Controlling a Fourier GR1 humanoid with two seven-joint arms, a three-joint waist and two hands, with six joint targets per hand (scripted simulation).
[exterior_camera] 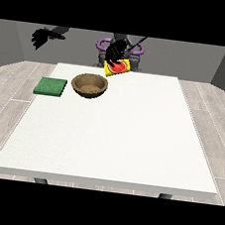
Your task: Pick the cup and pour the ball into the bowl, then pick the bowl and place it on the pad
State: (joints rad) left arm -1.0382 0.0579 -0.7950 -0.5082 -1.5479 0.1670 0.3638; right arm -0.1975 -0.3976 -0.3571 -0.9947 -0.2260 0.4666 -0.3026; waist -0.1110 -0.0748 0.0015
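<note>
A yellow cup (pixel 117 67) hangs tilted over the table's far edge, its side turned toward the camera with a red watermelon print showing. The hand at the view's right (pixel 115 50) is curled round the cup from above. The brown bowl (pixel 89 86) stands on the table, a little in front of the cup and to its left; nothing shows inside it. A green pad (pixel 51 86) lies flat at the table's left edge, beside the bowl. The hand at the view's left (pixel 43 36) is raised off the table beyond the far left corner, fingers hanging relaxed and holding nothing.
The white table (pixel 116 135) stretches wide toward the camera in front of the bowl and pad. The robot's body (pixel 120 48) stands behind the far edge, right behind the cup.
</note>
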